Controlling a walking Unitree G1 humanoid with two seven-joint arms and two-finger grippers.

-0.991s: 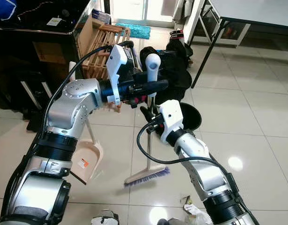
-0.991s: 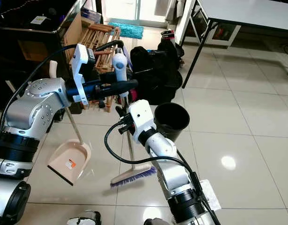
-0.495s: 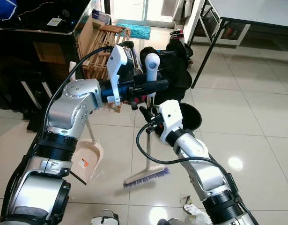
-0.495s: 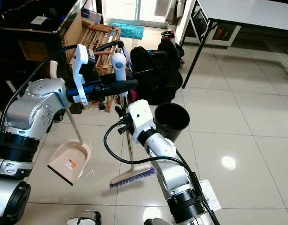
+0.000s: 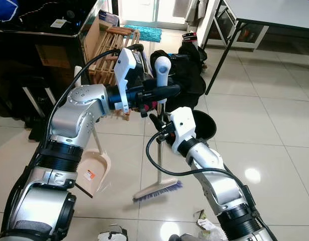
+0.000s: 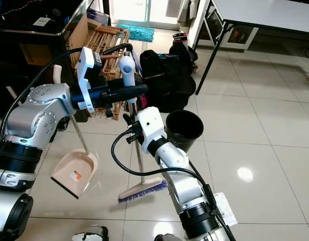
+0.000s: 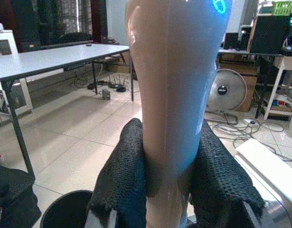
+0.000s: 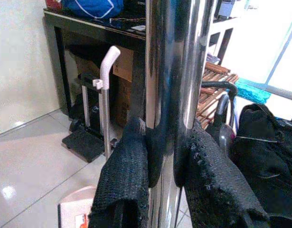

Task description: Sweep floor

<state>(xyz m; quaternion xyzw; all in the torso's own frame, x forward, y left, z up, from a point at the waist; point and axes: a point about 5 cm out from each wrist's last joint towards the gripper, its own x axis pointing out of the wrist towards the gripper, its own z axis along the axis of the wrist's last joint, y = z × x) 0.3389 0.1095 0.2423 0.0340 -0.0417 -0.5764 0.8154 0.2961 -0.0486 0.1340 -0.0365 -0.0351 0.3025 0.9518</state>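
Note:
A broom stands on the tiled floor in front of me, its purple-bristled head (image 5: pixel 157 191) down and its white grip (image 5: pixel 163 67) on top. My left gripper (image 5: pixel 163 92) is shut on that grip, which sits between the black pads (image 7: pixel 123 180) in the left wrist view. Lower down, my right gripper (image 5: pixel 158 122) is shut on the metal pole (image 8: pixel 170 71), fingers (image 8: pixel 125 185) pressed to both sides. A beige dustpan (image 6: pixel 75 173) with an upright handle stands to the left of the broom head.
A black bin (image 6: pixel 185 128) stands right of the pole. Black bags (image 5: pixel 188 75) and a wooden rack (image 5: pixel 113 44) lie behind. Paper scraps (image 5: pixel 205 221) sit on the tiles near my right arm. A grey table (image 5: pixel 275 12) is at the far right, dark furniture (image 5: pixel 38 45) at the left.
The broom head has slid very slightly nearer to me, and the white grip has leaned a touch to the left. Both grippers keep their hold.

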